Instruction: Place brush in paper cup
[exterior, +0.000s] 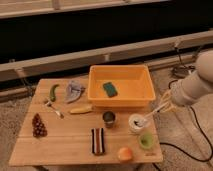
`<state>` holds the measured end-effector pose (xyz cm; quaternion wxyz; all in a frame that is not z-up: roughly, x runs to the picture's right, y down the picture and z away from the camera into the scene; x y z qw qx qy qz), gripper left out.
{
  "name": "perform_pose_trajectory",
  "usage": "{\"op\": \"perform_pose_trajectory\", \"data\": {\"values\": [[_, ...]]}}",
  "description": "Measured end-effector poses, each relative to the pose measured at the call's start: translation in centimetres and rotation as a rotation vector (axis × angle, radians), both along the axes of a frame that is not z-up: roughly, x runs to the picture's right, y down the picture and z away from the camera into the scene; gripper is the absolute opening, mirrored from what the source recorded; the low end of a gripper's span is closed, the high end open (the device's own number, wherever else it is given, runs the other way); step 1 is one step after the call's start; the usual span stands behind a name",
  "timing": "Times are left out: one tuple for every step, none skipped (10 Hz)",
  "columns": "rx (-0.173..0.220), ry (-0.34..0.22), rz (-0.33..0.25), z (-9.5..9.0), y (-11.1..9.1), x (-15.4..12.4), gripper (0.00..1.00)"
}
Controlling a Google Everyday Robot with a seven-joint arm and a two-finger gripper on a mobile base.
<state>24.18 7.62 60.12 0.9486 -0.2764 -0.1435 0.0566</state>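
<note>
The brush (pixel 152 114) has a long white handle that slants up to the right. Its pale head is at the right rim of the white paper cup (pixel 135 124), which stands on the wooden table (pixel 65 145) in front of the orange bin's right corner. My gripper (pixel 167 103) is off the table's right edge, just right of the bin. It is shut on the upper end of the brush handle. The cup stands upright.
A dark metal cup (pixel 108 118) stands left of the paper cup and a light green cup (pixel 146 140) just in front of it. The orange bin (pixel 95 85) holds a green sponge (pixel 110 89). An orange fruit (pixel 125 153), a dark striped object (pixel 98 140), grapes (pixel 38 125) and a fork (pixel 54 109) also lie on the table.
</note>
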Motion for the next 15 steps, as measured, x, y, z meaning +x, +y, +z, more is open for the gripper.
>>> {"op": "perform_pose_trajectory", "data": {"values": [[-0.004, -0.001, 0.001, 0.2, 0.0, 0.0, 0.00], [-0.007, -0.001, -0.001, 0.5, -0.1, 0.0, 0.00], [-0.008, -0.004, -0.006, 0.7, -0.4, -0.1, 0.00], [-0.009, -0.008, -0.012, 1.0, -0.7, -0.3, 0.00], [-0.013, -0.013, -0.020, 1.3, -0.9, -0.4, 0.00], [-0.019, -0.020, -0.032, 1.7, -1.2, -0.6, 0.00], [-0.023, -0.021, -0.037, 2.0, -1.4, -0.7, 0.00], [-0.030, -0.022, -0.043, 2.3, -1.5, -0.7, 0.02], [-0.037, -0.019, -0.048, 2.7, -1.6, -0.6, 0.11], [-0.045, -0.016, -0.051, 3.0, -1.6, -0.4, 0.21], [-0.051, -0.014, -0.052, 3.3, -1.6, -0.4, 0.31], [-0.055, -0.013, -0.053, 3.5, -1.6, -0.3, 0.41], [-0.057, -0.013, -0.053, 3.7, -1.6, -0.4, 0.52], [-0.059, -0.016, -0.053, 4.0, -1.6, -0.5, 0.61], [-0.059, -0.022, -0.055, 4.4, -1.6, -0.7, 0.72]]}}
